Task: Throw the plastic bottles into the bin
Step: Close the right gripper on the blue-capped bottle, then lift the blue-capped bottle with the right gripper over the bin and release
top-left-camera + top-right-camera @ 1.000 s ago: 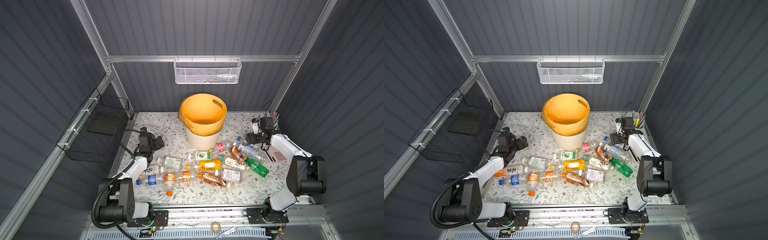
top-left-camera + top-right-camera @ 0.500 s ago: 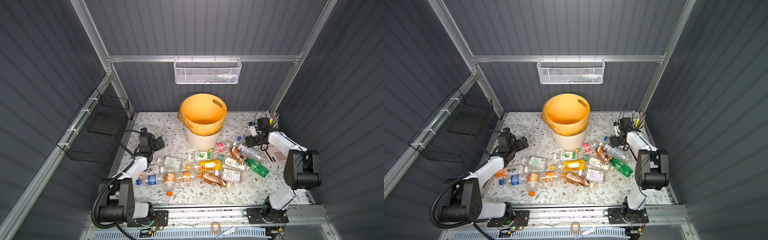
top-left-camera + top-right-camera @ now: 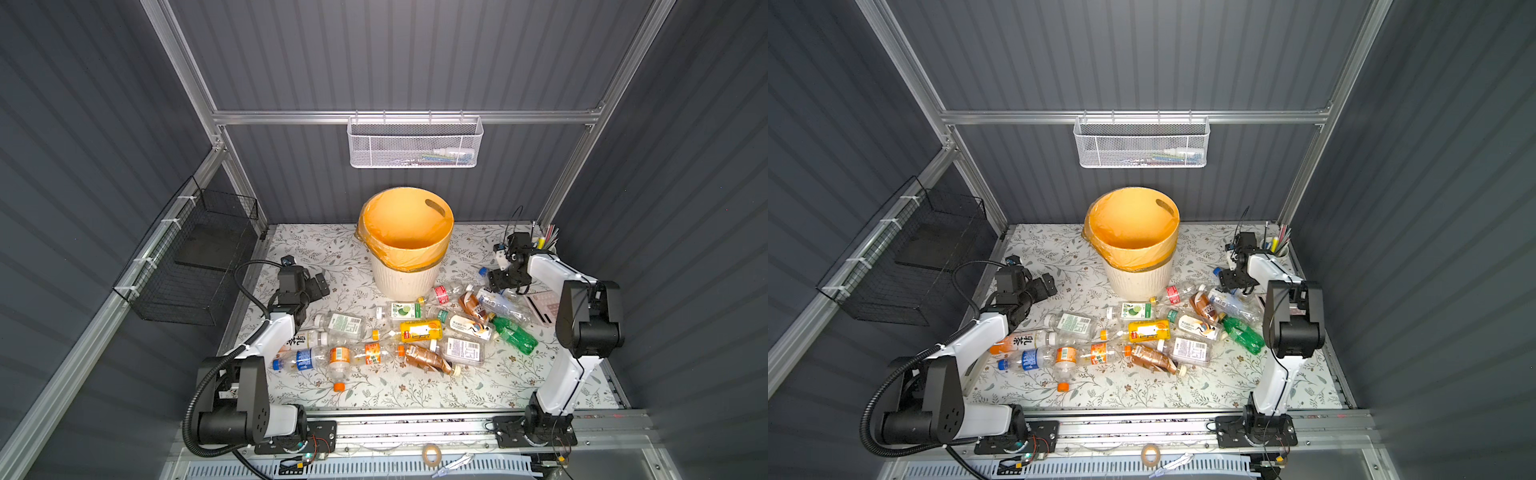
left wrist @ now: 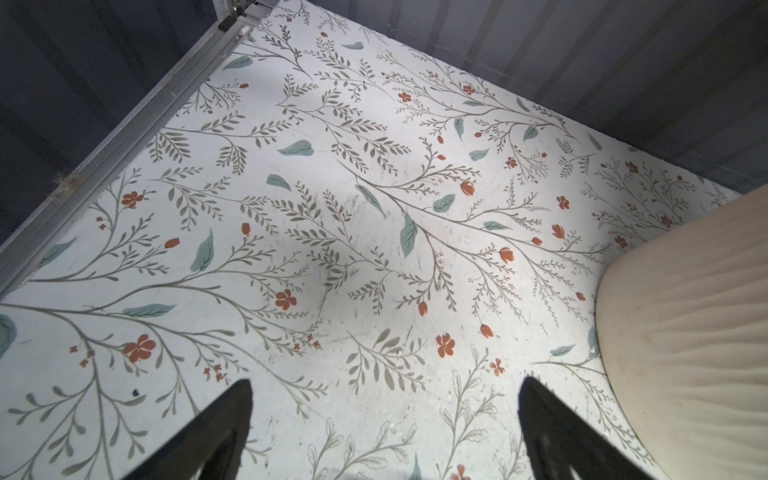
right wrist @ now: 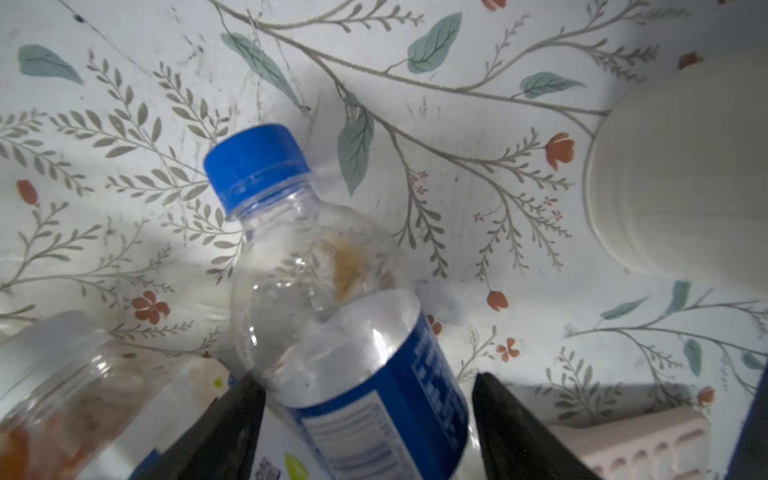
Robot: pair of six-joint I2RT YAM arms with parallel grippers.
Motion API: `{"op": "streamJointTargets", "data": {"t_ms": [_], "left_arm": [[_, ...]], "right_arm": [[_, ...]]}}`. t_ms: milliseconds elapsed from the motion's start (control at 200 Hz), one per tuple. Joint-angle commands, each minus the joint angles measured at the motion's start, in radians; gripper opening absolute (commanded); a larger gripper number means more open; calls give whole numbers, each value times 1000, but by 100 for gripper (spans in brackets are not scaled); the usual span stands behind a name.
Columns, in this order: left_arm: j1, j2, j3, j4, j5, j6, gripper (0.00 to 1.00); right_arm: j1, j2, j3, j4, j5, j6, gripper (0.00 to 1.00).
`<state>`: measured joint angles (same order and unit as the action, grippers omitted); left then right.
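Note:
Several plastic bottles [image 3: 415, 330] [image 3: 1148, 330] lie scattered on the floral table in front of the bin [image 3: 403, 282] [image 3: 1138, 284], a cream ribbed basket with an orange liner. My right gripper [image 3: 496, 282] [image 3: 1229, 282] [image 5: 365, 380] is low over a clear blue-capped bottle [image 3: 500, 303] [image 5: 324, 270]. Its jaws straddle the blue label, open, with a gap on one side. My left gripper [image 3: 320, 284] [image 3: 1046, 284] [image 4: 384, 386] stands wide open over bare table to the left of the bin [image 4: 685, 332], holding nothing.
A cup of pens [image 3: 546, 243] stands in the back right corner behind the right arm. A pink-white flat item [image 3: 544, 307] [image 5: 644, 436] lies beside the bottle. A black wire basket [image 3: 199, 257] hangs on the left wall, a white mesh basket [image 3: 415, 145] on the back wall.
The right gripper has come down and leftwards onto the blue-capped bottle, and its jaws have narrowed around it. The left arm has not moved.

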<state>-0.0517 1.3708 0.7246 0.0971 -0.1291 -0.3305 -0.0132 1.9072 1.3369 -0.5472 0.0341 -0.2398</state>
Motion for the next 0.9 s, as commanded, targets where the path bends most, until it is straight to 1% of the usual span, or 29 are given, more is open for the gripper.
{"op": "streamJointTargets", "data": {"t_ms": [0, 215, 310, 370, 440, 540, 600, 685, 710, 730, 895], "left_arm": [[0, -17, -15, -8, 15, -17, 100], [0, -22, -19, -14, -1, -30, 100], [-1, -30, -24, -12, -19, -44, 100], [0, -32, -26, -7, -21, -54, 100], [0, -30, -26, -5, -21, -65, 100], [0, -34, -24, -7, -21, -82, 100], [0, -42, -29, 2, -29, -101, 100], [0, -52, -41, 20, -35, -125, 100], [0, -53, -43, 24, -36, -132, 100], [0, -53, -44, 24, -36, -136, 100], [0, -50, -41, 7, -24, -153, 100]], "right_arm": [[5, 24, 37, -19, -4, 28, 80], [6, 105, 102, -45, -18, 66, 78], [4, 118, 116, -48, -13, 84, 72], [1, 115, 115, -35, -30, 92, 68], [-14, 101, 111, -14, -90, 119, 61], [-54, 59, 95, 26, -231, 202, 53], [-78, 7, 67, 70, -296, 251, 52], [-110, -71, 47, 110, -355, 314, 51], [-118, -92, 49, 116, -359, 333, 51], [-125, -108, 49, 120, -403, 348, 51], [-167, -238, 86, 145, -521, 491, 49]]}}
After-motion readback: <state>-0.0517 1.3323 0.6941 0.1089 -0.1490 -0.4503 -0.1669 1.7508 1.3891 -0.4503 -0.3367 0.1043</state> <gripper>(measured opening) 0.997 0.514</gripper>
